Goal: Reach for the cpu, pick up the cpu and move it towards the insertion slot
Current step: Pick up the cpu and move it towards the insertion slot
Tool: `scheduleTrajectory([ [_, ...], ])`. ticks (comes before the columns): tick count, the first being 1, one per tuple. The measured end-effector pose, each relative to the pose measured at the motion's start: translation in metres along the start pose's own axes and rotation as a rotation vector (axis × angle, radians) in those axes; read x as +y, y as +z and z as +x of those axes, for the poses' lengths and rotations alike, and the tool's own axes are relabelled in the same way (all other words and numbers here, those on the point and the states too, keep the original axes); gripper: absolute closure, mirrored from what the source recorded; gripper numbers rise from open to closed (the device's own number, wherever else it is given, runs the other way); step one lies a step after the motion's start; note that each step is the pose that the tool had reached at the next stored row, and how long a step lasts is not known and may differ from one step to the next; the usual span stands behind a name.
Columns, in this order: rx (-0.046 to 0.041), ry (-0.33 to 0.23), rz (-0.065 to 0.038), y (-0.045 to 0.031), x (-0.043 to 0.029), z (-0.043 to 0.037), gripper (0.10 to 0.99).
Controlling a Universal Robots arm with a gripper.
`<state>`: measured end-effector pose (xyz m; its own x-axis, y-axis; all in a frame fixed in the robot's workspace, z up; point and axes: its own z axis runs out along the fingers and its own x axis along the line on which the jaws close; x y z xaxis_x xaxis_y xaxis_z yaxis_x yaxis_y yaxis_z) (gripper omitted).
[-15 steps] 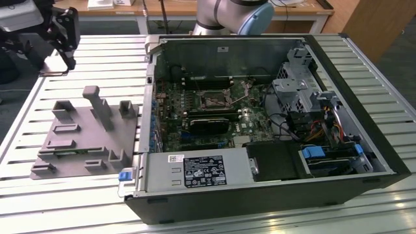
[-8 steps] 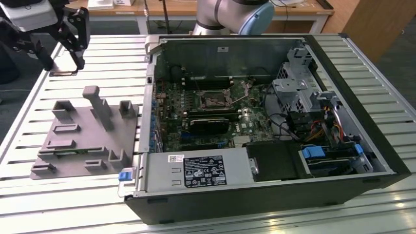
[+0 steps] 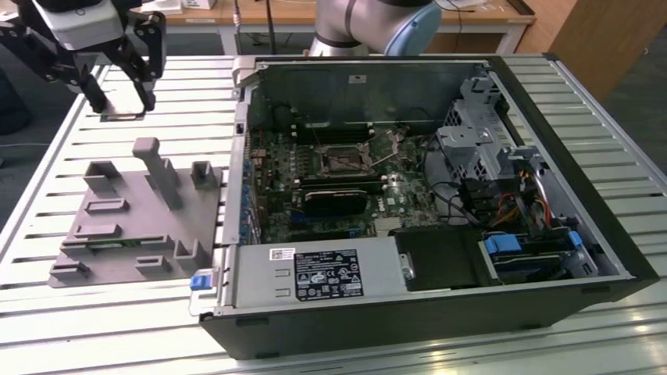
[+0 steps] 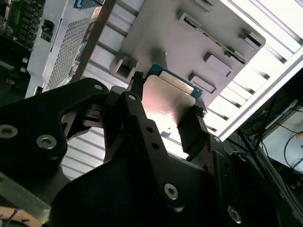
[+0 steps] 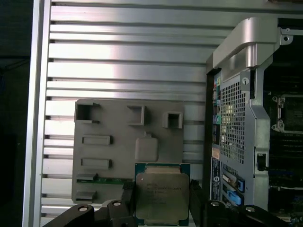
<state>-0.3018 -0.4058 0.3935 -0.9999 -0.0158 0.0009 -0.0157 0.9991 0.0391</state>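
The cpu [image 5: 161,196], a flat square chip with a silvery-beige top and green rim, sits between my two black fingers in both wrist views. My gripper [image 5: 161,188] is shut on it by two opposite edges. In the second wrist view the cpu [image 4: 168,101] shows its shiny face between the fingers [image 4: 134,101] of the gripper [image 4: 166,94]. In the exterior view the gripper [image 3: 121,109] hangs at the far left, above the slatted table and beyond the grey fixture tray [image 3: 125,226], with the cpu's broad face showing in it. The insertion slot [image 3: 342,160] lies on the motherboard, well to the exterior view's right.
The open computer case [image 3: 583,234] lies on the slatted aluminium table [image 3: 125,328], its silver side wall [image 3: 237,156] standing between the tray and the motherboard. Upright grey blocks [image 3: 158,168] rise from the tray. A power supply [image 3: 312,273] fills the case's near corner.
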Motion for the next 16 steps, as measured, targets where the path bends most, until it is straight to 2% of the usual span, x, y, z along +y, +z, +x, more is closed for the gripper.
scheduleTrajectory([
  [11, 0.0001, 0.000, 0.000, -0.0001, -0.0005, -0.0348, 0.541],
  [16, 0.0000, 0.000, 0.000, 0.0000, -0.0009, -0.0546, 0.541],
])
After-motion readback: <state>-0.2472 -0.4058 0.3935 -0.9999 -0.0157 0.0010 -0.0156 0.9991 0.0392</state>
